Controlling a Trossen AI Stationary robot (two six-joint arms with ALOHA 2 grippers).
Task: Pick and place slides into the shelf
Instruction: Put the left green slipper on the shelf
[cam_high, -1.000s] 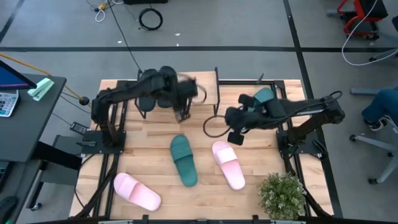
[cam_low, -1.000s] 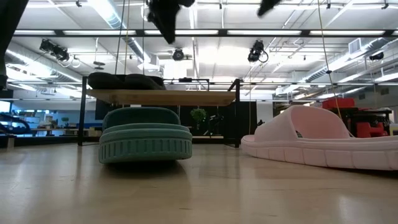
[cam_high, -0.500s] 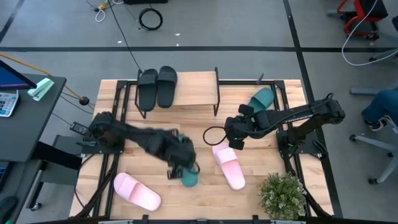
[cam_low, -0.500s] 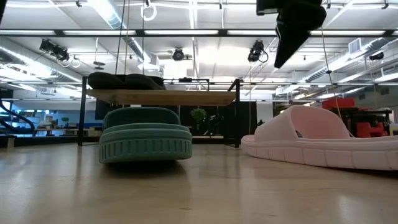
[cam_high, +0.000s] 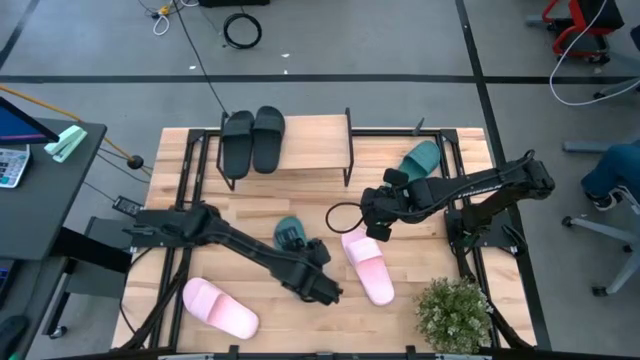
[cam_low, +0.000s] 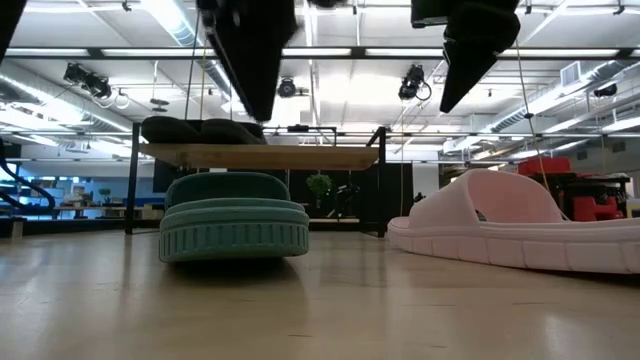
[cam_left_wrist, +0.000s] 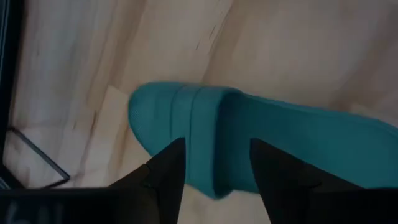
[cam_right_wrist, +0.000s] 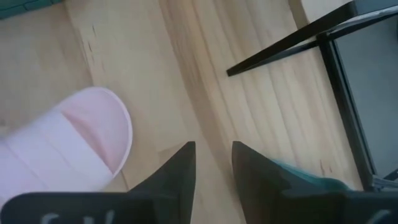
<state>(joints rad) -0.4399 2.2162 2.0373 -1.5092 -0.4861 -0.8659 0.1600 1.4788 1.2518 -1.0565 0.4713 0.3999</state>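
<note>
One teal slide lies sole-down mid-table; it fills the left wrist view and stands near the low camera. My left gripper hangs open above its strap, well clear of it in the low view. My right gripper is open and hovers over bare wood beside the far end of a pink slide, not touching it. Two black slides lie on the shelf. A second pink slide and a second teal slide lie on the table.
A small potted plant stands at the table's near right corner. The second teal slide lies beside the shelf's right legs, near the right arm. The right half of the shelf's plank is bare. The middle teal slide lies between the two pink slides.
My left gripper has swung from the shelf at the far edge toward the near edge and now hangs over the middle teal slide's strap. My right gripper has come down a little over bare wood beside the pink slide's far end. No slide has moved.
</note>
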